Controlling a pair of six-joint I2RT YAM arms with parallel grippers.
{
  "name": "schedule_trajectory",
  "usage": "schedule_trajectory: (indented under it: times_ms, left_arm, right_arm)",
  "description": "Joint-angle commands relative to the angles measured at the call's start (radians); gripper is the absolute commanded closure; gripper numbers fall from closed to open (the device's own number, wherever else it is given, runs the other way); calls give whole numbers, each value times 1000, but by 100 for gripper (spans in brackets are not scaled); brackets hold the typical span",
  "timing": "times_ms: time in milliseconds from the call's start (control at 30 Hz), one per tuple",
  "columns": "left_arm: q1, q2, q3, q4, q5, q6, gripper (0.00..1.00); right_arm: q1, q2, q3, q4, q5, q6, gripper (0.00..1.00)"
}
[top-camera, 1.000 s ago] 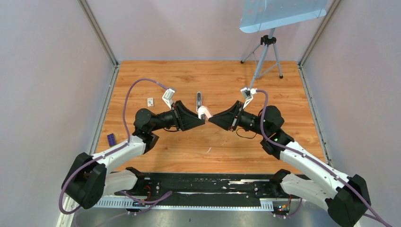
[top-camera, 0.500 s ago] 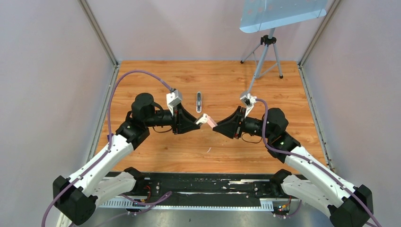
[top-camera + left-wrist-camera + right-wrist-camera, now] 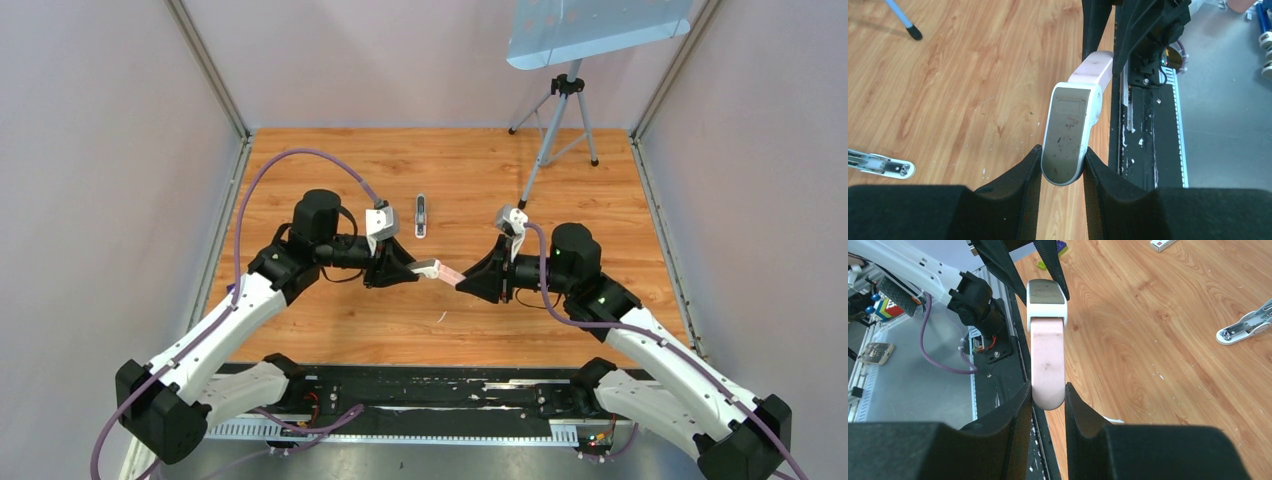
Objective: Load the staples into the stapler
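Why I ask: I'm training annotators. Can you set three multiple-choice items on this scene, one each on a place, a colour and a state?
1. Where does the stapler lie?
A. on the bare table, untouched
B. clamped between fingers
C. on the black rail

2. Which colour is the end of the two-tone piece that the right hand grips?
A. green
B. pink
C. black

3. How do the left hand and the right hand stand?
A. both open
B. one open, one shut
C. both shut on the two-tone piece, one at each end

Answers:
1 B, the wrist views show it between the fingers.
2 B, the right wrist view shows the pink end between its fingers.
3 C, each wrist view shows fingers pressed against the piece.
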Motion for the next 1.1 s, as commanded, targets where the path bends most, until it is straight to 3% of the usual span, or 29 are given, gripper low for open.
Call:
schedule_trajectory:
  times_ms: [0, 233, 433, 667, 1067]
  left_arm:
    - [10, 29, 29, -55, -13, 56, 100]
    - [10, 48, 41, -92, 3, 79, 100]
    - [10, 70, 74, -136, -19, 81, 100]
    - [10, 100, 30, -54, -37, -54, 100]
    - [10, 47, -29, 52, -132, -215, 100]
  right_arm:
    - [-19, -8, 24, -95, -36, -106, 100]
    - [-19, 30, 77, -177, -36, -218, 100]
    - [-18, 61, 84, -178, -49, -219, 100]
    - [-19, 114, 63, -117, 36, -155, 98]
    - [-18, 103, 1, -43, 27, -139, 86]
